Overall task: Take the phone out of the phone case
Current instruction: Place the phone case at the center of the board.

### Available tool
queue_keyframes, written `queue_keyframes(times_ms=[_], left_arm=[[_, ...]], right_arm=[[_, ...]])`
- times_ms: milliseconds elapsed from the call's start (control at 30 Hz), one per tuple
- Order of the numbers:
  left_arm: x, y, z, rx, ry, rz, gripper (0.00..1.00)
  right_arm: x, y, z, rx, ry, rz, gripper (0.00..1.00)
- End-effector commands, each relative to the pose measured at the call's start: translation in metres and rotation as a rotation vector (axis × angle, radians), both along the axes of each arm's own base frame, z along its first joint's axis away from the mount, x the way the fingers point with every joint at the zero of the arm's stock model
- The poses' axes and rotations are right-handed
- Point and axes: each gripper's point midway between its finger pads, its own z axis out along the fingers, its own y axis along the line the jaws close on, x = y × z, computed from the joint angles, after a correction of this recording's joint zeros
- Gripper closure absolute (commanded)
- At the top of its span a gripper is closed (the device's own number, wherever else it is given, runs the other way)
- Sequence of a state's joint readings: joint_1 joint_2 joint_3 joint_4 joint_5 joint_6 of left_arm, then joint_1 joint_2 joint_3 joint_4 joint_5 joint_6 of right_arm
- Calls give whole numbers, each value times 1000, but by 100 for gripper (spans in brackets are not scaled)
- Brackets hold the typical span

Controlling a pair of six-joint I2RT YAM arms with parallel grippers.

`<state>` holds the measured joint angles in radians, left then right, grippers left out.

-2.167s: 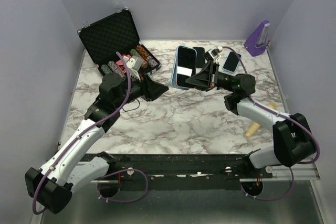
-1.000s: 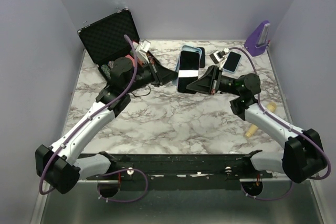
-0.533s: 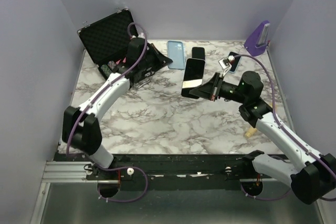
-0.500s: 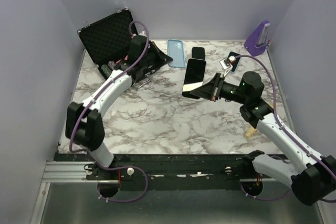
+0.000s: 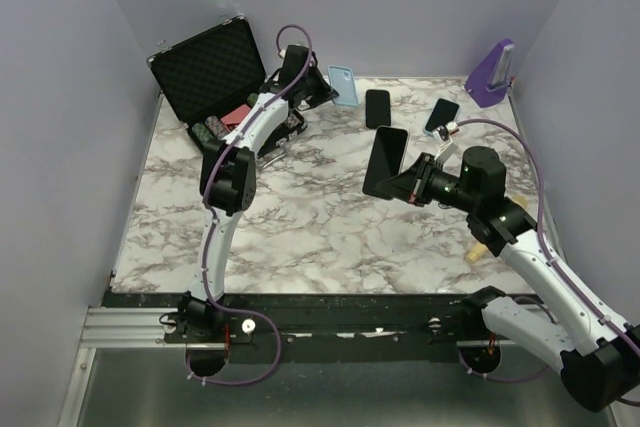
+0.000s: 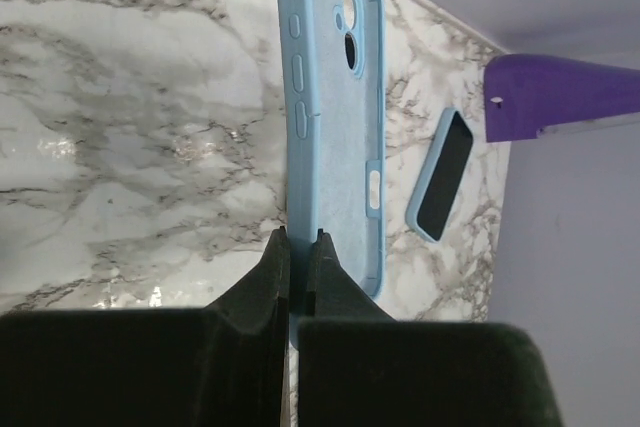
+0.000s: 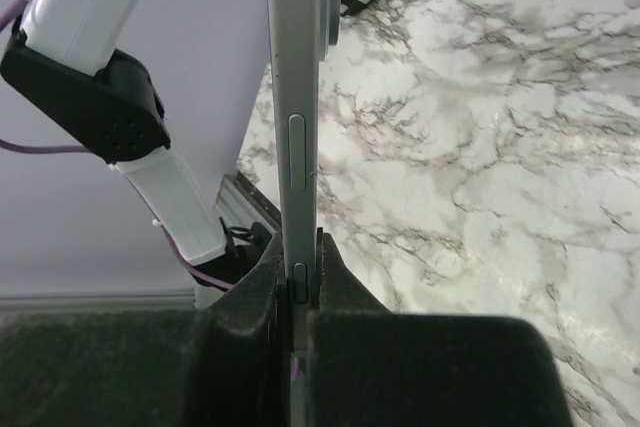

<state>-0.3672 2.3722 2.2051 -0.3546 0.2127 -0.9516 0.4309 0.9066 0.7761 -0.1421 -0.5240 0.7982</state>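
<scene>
In the top view, the left gripper [image 5: 322, 87] is reaching to the far edge of the marble table [image 5: 300, 217], its jaws pinching the empty light-blue phone case [image 5: 343, 85] just beside an open black carrying case [image 5: 205, 72]. The right gripper [image 5: 412, 185] is holding the bare phone [image 5: 385, 161] tilted over the middle of the table, well apart from the phone case. A black handset [image 5: 377, 107], a blue-cased handset [image 5: 440, 115] and a purple stand [image 5: 492, 72] are sitting toward the back. In the left wrist view, the jaws are pressing together on one rim of the phone case [image 6: 335, 127], which is showing its hollow inside and camera cutout above the table. In the right wrist view, the jaws are clamping the phone [image 7: 297, 97] edge-on, its side buttons facing the camera.
</scene>
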Motion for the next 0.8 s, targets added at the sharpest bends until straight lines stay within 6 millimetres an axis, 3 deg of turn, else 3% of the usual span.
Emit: queue_keyframes(times_ms=[0,100,167,300,667,767], left_arm=[[7,4,-24,-57,82,0,100],[9,6,-39,-92,125,2,94],[9,11,-55,-77,196,17,96],[12,17,-69,-85,224,34,97],[9,32,-78,-62,250,42,97],[5,30,-79,-72,267,35,84]], right_arm=[[1,-17,-10,-88,-18,-73,99],[3,-29,-23,-177,1,-116,99],[4,-34,-32,-225,13,-131,99],[4,-35,-26,-241,-7,-126,99],[5,-41,-36,-272,19,-152,99],[4,-40,-31,-262,9,-150,99]])
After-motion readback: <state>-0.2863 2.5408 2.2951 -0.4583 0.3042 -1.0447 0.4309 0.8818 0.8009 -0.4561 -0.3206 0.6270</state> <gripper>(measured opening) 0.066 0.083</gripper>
